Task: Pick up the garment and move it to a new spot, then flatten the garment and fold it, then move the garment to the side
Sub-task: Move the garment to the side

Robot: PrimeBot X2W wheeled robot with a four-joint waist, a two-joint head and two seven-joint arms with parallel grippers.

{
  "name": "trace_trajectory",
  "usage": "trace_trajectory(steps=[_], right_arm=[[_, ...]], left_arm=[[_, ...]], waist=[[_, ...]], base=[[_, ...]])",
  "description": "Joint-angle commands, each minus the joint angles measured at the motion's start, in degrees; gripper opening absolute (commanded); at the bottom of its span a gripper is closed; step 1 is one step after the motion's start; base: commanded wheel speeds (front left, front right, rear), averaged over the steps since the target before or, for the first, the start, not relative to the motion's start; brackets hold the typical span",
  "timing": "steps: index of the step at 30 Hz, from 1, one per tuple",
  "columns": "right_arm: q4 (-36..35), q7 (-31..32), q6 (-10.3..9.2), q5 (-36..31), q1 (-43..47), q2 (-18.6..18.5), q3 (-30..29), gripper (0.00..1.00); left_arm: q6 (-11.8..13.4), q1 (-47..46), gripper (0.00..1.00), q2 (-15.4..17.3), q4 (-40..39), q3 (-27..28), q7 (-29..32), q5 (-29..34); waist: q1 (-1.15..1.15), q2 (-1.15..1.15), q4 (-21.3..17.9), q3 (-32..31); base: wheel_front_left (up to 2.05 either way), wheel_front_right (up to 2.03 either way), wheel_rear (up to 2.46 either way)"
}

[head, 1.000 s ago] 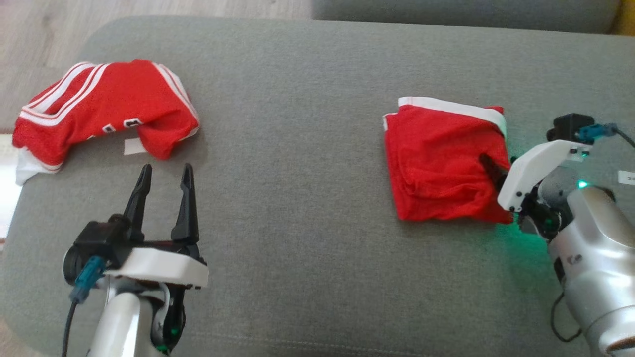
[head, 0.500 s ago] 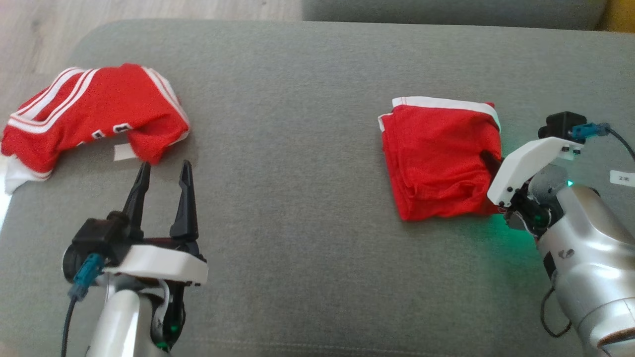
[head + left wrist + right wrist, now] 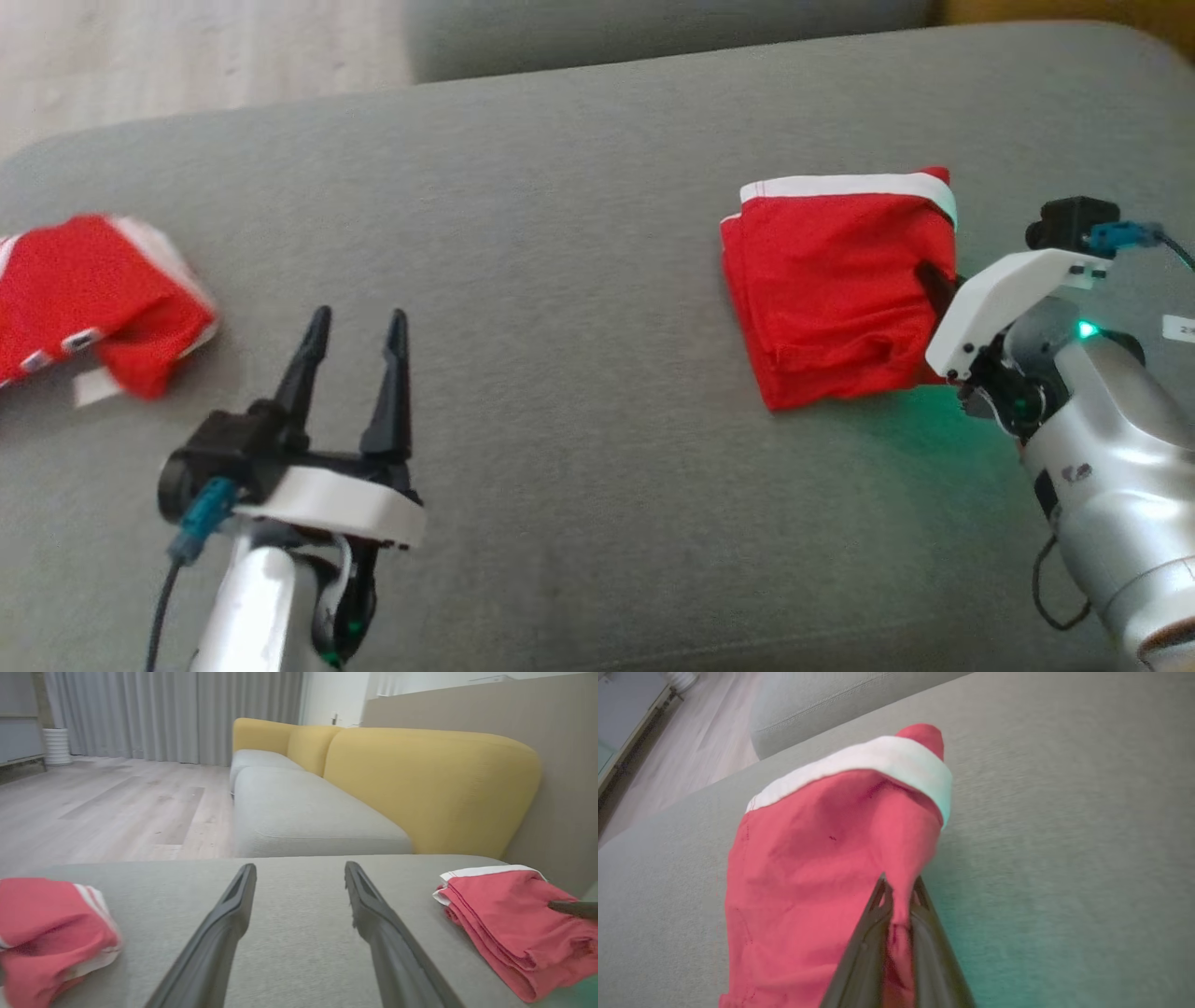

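The grey upholstered cushion [image 3: 579, 280] lay broad in front of you, with pale wooden floor [image 3: 187, 56] beyond its far edge and a yellow sofa back [image 3: 430, 779] in the left wrist view. Another garment [image 3: 89, 289] sat crumpled at the cushion's far left, red with white trim, partly cut off by the edge of the head view, neither flattened nor folded. Your left gripper [image 3: 359, 317] hovered near it, to its right, with fingers spread, holding nothing and not touching the cloth. Your right gripper [image 3: 900, 884] was pinched tight on the right edge of the red garment, the squarish folded pile with a white band along its far side, well apart from the crumpled one. I judged you were at the last step, moving the folded garment to the side, with the crumpled jersey untouched. The next move called for moving the folded garment to the side with the right gripper and then letting go, while your left stayed open and empty.
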Motion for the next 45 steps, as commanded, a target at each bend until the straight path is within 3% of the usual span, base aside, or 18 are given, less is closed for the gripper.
trace_trajectory(steps=[1, 7, 15, 22, 32, 40, 41, 42, 43, 45], right_arm=[[-2.4, -0.8, -0.04, 0.8, -1.7, -0.1, 1.6, 0.0], [-4.3, -1.7, -0.04, 2.9, -1.3, -0.2, 3.7, 0.0], [-5.9, -2.7, -0.04, 5.0, -1.1, -1.0, 5.8, 0.0], [-6.0, -3.8, -0.04, 5.6, -3.4, -4.2, 7.1, 0.0], [-3.1, -4.8, -0.04, 3.8, -13.9, -14.4, 8.9, 0.0], [4.9, -6.0, -0.04, 3.1, -18.8, -16.2, 7.2, 0.0], [5.7, -6.3, -0.04, 2.8, -19.0, -16.2, 7.2, 0.18], [6.3, -6.6, -0.04, 2.5, -19.2, -16.1, 7.3, 0.51], [6.7, -7.1, -0.04, 2.1, -19.3, -16.0, 7.6, 1.0], [7.3, -8.7, -0.04, 1.5, -19.4, -15.7, 7.9, 1.0]], left_arm=[[-0.2, -2.6, 1.0, 0.3, -1.6, 0.8, -0.7, -0.1], [-0.6, -3.8, 1.0, 0.3, -0.5, -2.8, -0.7, -0.2], [-0.7, -5.5, 1.0, 0.3, 0.5, -5.8, -0.7, -0.5], [-0.8, -7.1, 1.0, 0.4, 0.5, -6.6, -0.7, 0.2], [-1.4, -11.0, 1.0, 2.5, 0.5, -6.4, -0.7, 1.9], [-1.4, -13.0, 1.0, 2.9, 0.3, -6.1, -0.7, 2.1], [-1.4, -13.0, 1.0, 2.9, 0.4, -6.0, -0.7, 2.1], [-1.4, -13.1, 1.0, 2.8, 0.5, -6.0, -0.7, 2.0], [-1.4, -13.0, 1.0, 2.7, 0.5, -5.9, -0.7, 1.9], [-1.3, -12.9, 1.0, 2.6, 0.6, -5.8, -0.7, 1.7]], waist=[[0.0, 0.0, -4.9, -0.6], [0.0, 0.0, -10.5, 0.0], [0.0, 0.0, -12.9, 1.0], [0.0, 0.0, -11.2, 4.0], [0.0, 0.0, -6.8, 13.5], [0.0, 0.0, -6.1, 16.2], [0.0, 0.0, -6.0, 16.1], [0.0, 0.0, -6.0, 16.0], [0.0, 0.0, -6.0, 15.7], [0.0, 0.0, -5.9, 15.0]], base=[[0.0, 0.0, 0.0], [0.0, 0.0, 0.0], [0.0, 0.0, 0.0], [0.0, 0.0, 0.0], [0.0, 0.0, 0.0], [0.0, 0.0, 0.0], [0.0, 0.0, 0.0], [0.0, 0.0, 0.0], [0.0, 0.0, 0.0], [0.0, 0.0, 0.0]])
